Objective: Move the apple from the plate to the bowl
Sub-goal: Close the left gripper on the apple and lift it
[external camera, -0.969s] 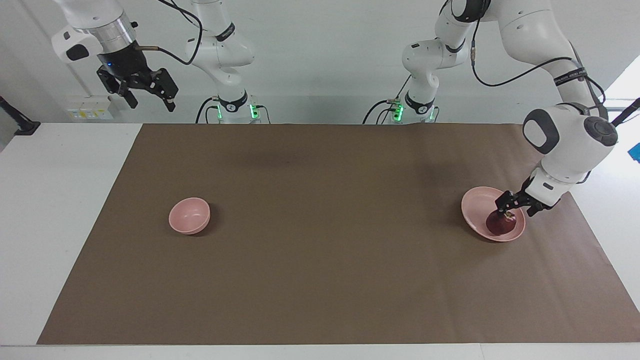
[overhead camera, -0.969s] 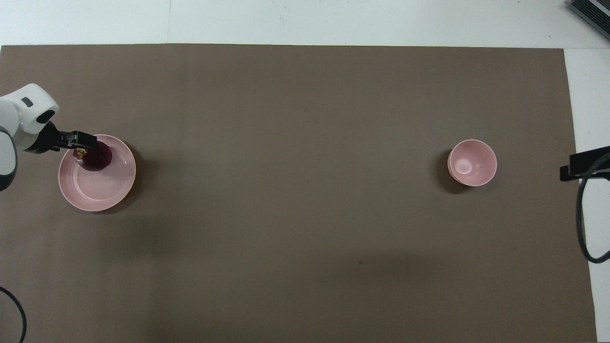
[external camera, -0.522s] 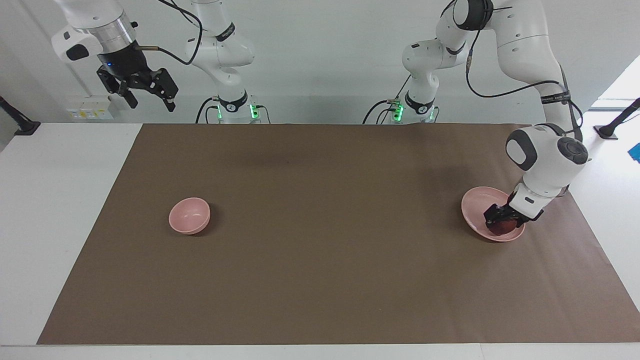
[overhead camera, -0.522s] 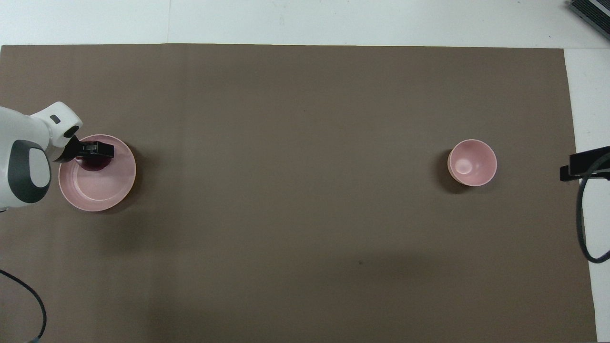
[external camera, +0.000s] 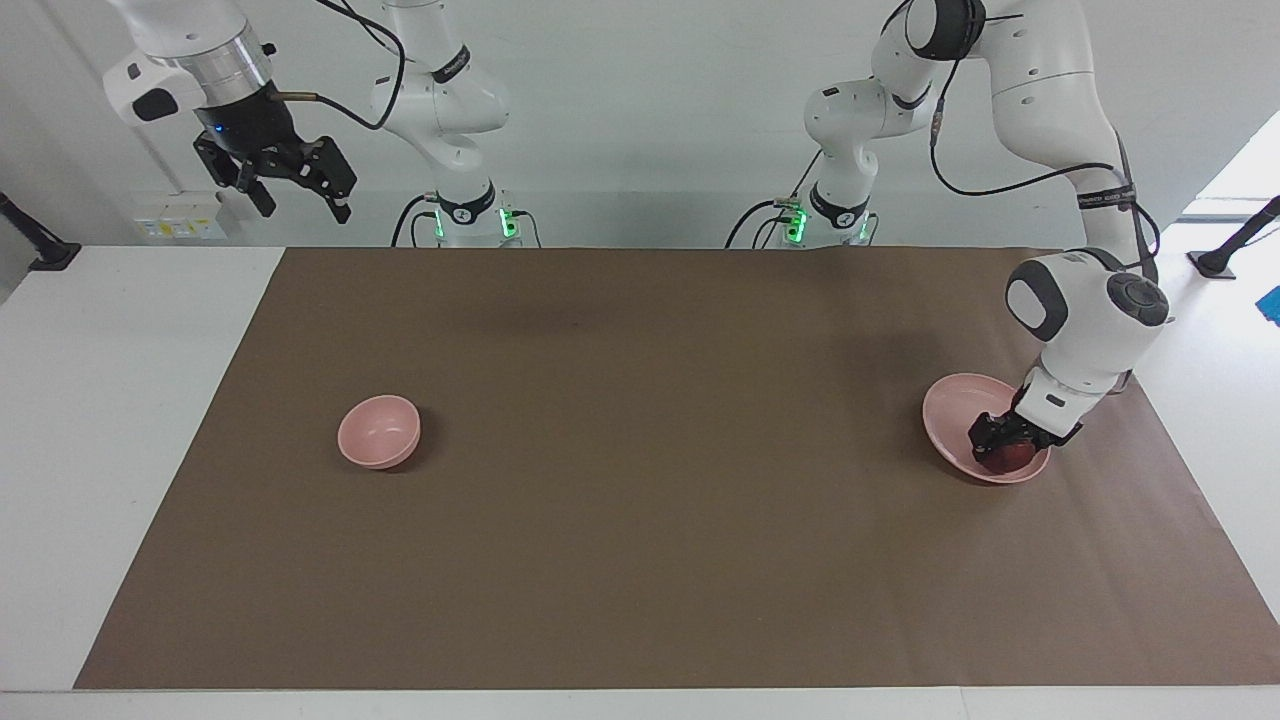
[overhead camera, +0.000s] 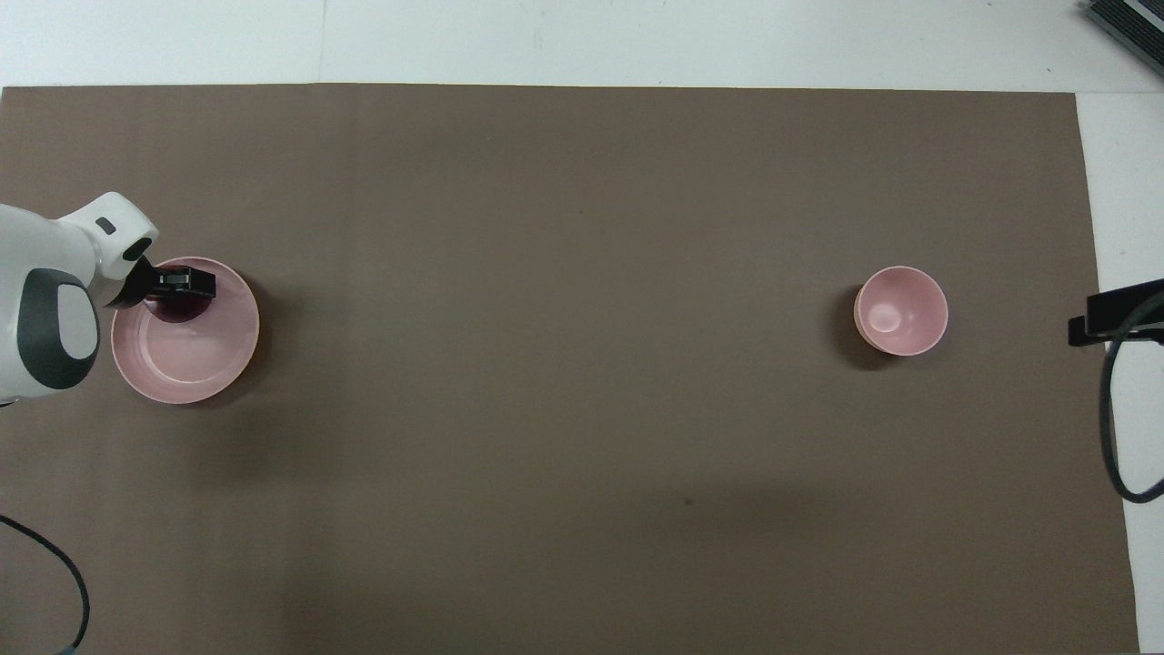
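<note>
The dark red apple lies in the pale pink plate at the left arm's end of the table, on the part of the plate farthest from the robots. My left gripper is down in the plate and shut on the apple, covering most of it. The small deep pink bowl stands empty toward the right arm's end. My right gripper waits open, raised high over the middle of its end of the table.
A brown mat covers most of the white table. A black cable hangs at the right arm's end of the table in the overhead view.
My left gripper came down over the apple in the plate and closed on it. The right arm, the bowl and the plate have not moved.
</note>
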Controlling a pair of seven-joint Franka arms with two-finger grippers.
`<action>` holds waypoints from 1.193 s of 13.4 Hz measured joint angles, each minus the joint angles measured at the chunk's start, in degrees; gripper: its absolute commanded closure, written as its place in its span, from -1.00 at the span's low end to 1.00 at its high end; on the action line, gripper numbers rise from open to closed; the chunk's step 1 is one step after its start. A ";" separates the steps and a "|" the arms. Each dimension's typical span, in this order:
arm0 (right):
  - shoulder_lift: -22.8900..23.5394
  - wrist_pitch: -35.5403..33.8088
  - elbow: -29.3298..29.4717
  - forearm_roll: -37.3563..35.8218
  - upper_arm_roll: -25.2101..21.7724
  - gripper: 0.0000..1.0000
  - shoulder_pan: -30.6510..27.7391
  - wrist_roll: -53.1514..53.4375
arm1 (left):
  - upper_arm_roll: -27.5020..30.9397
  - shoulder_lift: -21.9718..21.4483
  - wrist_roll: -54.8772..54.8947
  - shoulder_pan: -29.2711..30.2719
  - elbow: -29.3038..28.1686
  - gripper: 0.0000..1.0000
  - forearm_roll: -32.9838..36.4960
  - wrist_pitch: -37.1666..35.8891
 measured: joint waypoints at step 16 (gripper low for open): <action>-0.64 -0.03 -0.99 5.66 0.22 -1.00 0.58 -0.03 | -1.13 -4.81 -2.41 -1.44 18.46 1.00 -0.35 -46.56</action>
